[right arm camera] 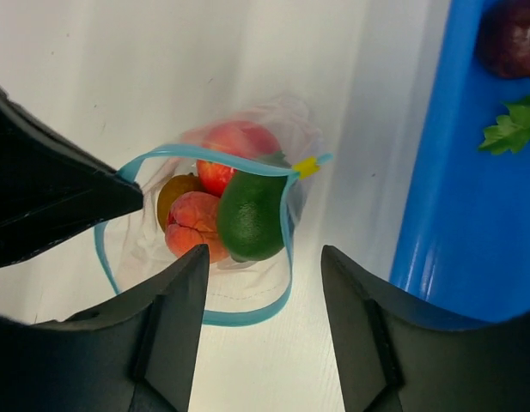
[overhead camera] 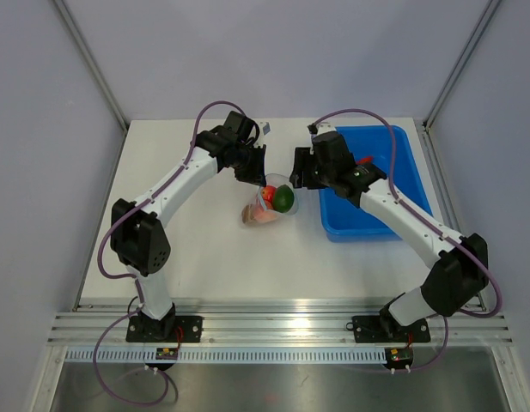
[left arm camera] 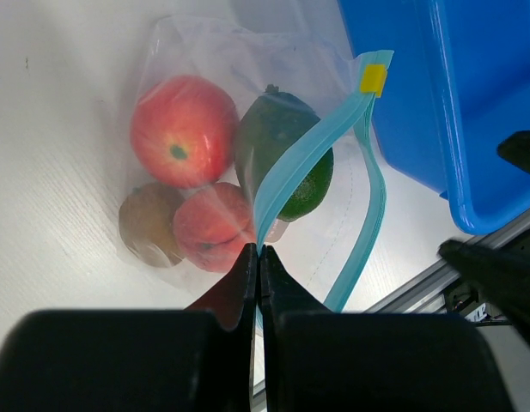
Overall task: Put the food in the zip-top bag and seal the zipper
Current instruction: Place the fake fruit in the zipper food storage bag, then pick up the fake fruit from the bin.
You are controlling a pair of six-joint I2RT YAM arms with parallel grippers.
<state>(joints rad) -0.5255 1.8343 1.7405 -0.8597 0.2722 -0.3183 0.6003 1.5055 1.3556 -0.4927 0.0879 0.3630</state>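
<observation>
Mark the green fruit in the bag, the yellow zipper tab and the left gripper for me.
green fruit [right arm camera: 252, 215]: right wrist view, middle of its skin.
yellow zipper tab [left arm camera: 374, 78]: left wrist view, centre of the tab.
left gripper [left arm camera: 258, 255]: left wrist view, between its closed fingertips.

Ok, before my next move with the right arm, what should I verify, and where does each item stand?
1. Left gripper clamped on the zipper: ok.
2. Right gripper open and empty: ok.
3. Zip-top bag mouth open: ok, the strip forms a wide loop.
4. All food bagged: not ok. A purple piece and a leafy green piece lie in the blue tray.
5. Green avocado clear of the zipper line: cannot tell, it sits right at the mouth.
6. Zipper sealed: not ok.
</observation>
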